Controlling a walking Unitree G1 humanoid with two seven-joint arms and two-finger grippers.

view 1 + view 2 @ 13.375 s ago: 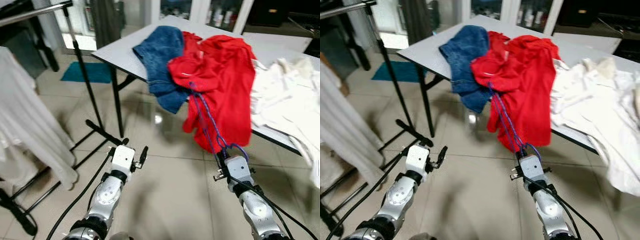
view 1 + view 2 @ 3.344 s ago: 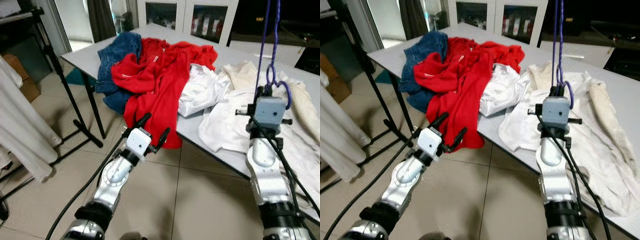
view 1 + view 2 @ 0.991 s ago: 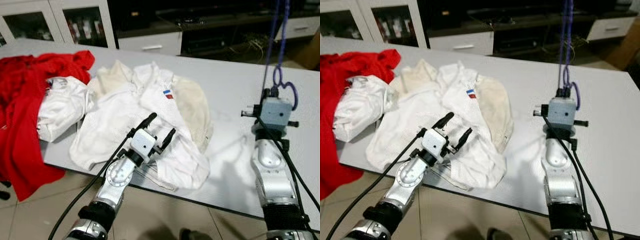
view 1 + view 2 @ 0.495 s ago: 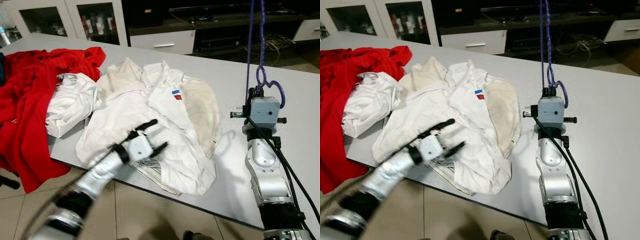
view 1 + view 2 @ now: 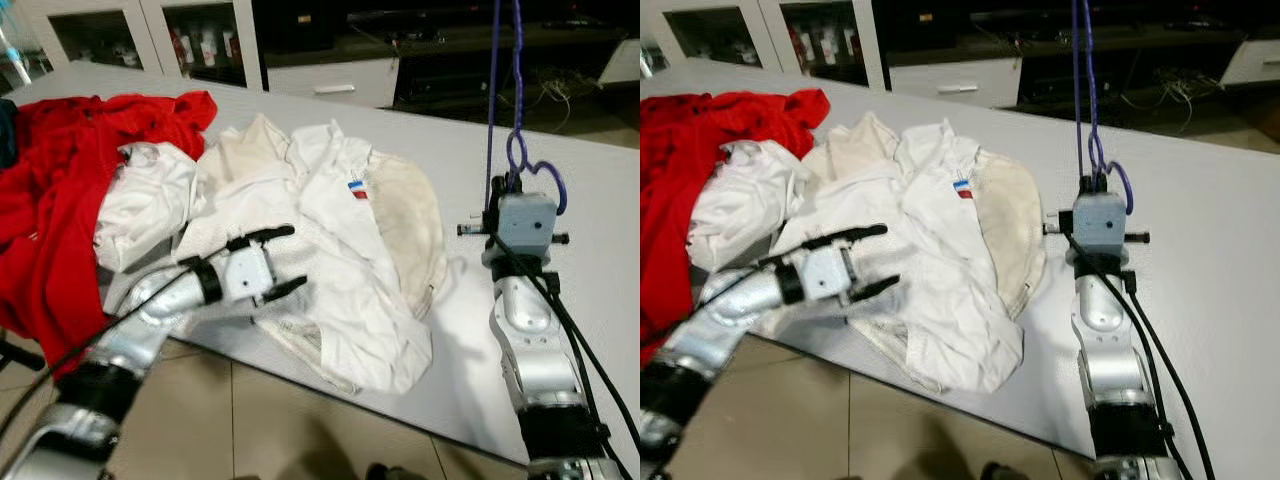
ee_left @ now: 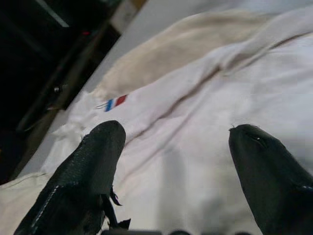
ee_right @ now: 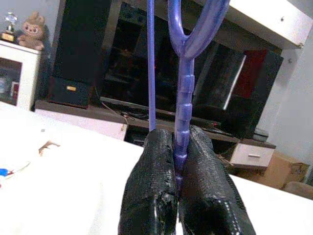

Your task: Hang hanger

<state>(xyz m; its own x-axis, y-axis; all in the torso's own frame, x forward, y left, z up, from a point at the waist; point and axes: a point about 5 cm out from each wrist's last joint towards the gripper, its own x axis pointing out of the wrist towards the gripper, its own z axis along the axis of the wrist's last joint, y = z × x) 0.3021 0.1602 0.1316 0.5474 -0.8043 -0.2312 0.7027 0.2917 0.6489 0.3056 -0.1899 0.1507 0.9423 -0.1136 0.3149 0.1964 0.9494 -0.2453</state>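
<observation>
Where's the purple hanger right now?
The purple hanger is clamped in the right gripper, held upright above the grey table on the robot's right, beside the white shirt with the red-and-blue tag.

white garments [image 5: 330, 230] and red cloth [image 5: 50, 170] on grey table [image 5: 590, 180].

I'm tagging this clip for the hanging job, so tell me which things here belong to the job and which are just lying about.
Part of the job:
- purple hanger, held upright in the shut right end effector
- white shirt on the grey table, under the open left end effector

Just lying about:
- red garment
- crumpled white cloth
- cabinets behind
</observation>
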